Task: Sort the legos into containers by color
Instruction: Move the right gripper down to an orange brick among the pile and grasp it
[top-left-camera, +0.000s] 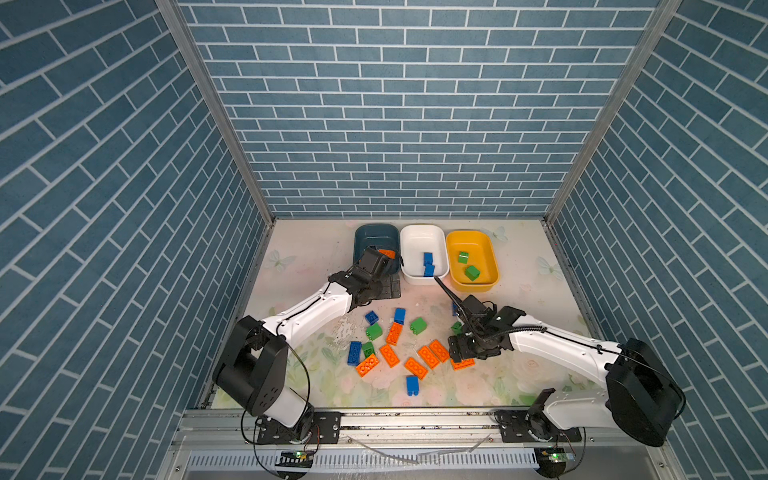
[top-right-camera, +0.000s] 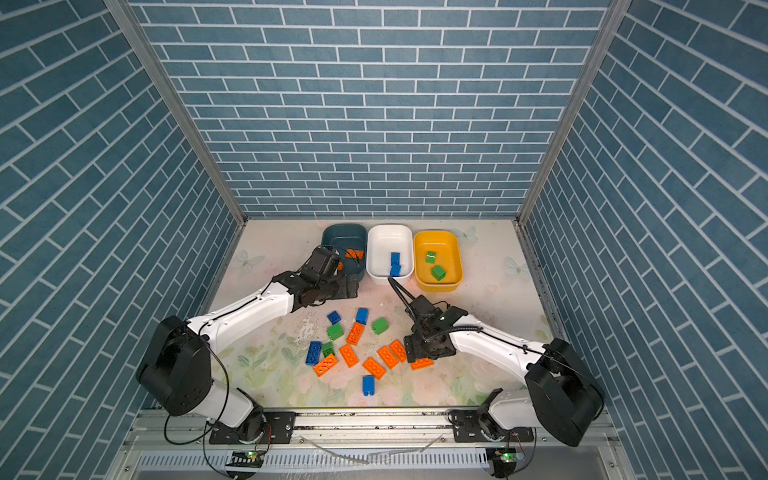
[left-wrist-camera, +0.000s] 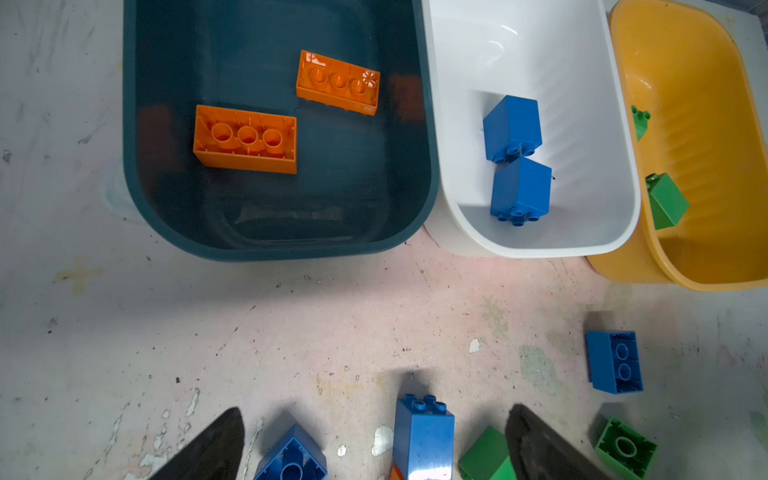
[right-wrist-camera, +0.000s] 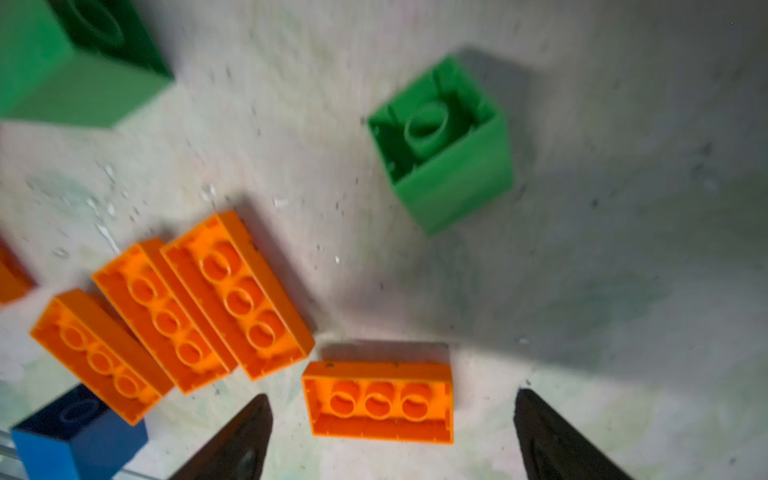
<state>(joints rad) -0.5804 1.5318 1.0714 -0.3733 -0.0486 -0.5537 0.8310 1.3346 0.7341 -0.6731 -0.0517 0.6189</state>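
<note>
Centring the right gripper (right-wrist-camera: 391, 397), jaws spread and empty, over the lone orange brick (right-wrist-camera: 377, 402) before descending should keep both fingers (right-wrist-camera: 245, 436) off the neighbouring orange bricks (right-wrist-camera: 199, 307).

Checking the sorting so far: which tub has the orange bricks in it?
The teal tub, with two orange bricks. The white tub holds two blue bricks, the yellow tub two green bricks.

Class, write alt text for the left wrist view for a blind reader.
Three tubs stand side by side: teal tub with two orange bricks, white tub with two blue blocks, yellow tub with two green blocks. Loose bricks lie by the open left pincer.
</note>
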